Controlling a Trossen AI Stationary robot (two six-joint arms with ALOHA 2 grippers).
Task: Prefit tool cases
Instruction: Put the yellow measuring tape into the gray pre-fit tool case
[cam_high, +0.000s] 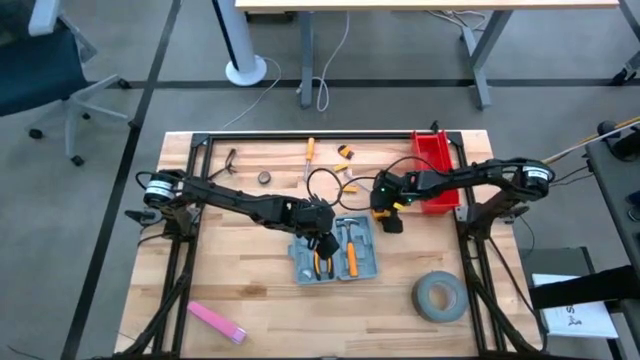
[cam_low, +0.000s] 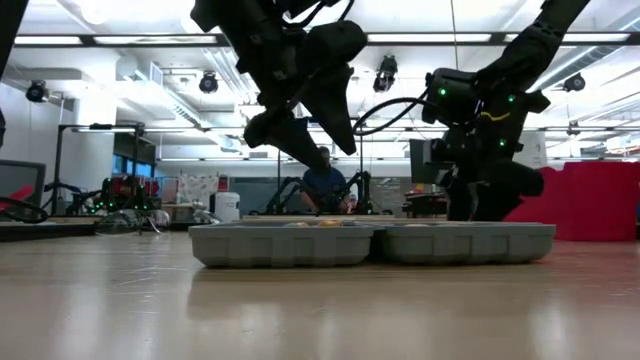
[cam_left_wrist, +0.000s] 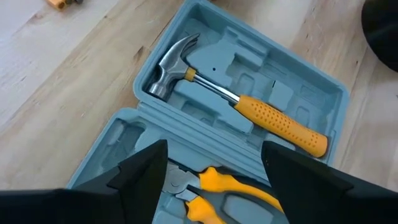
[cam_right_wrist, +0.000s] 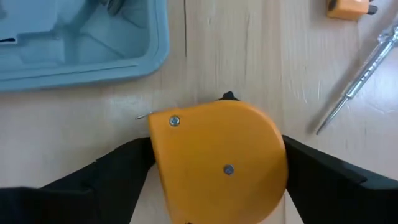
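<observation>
Orange tape measure (cam_right_wrist: 221, 165) sits between the spread right gripper (cam_right_wrist: 217, 168) fingers (left gripper (cam_left_wrist: 214, 165) spread over the case (cam_left_wrist: 249, 81)).

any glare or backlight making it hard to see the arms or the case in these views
Low view: bright ceiling lights leave both arms as dark silhouettes over the open tool case, and the tabletop shows a sheen. High view: even light, no glare. Left wrist view: the hammer head has a small highlight, otherwise clear.

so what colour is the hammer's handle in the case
Yellow-orange, with a dimpled grip; the hammer lies in the blue-grey case. Left wrist view shows it best.
</observation>
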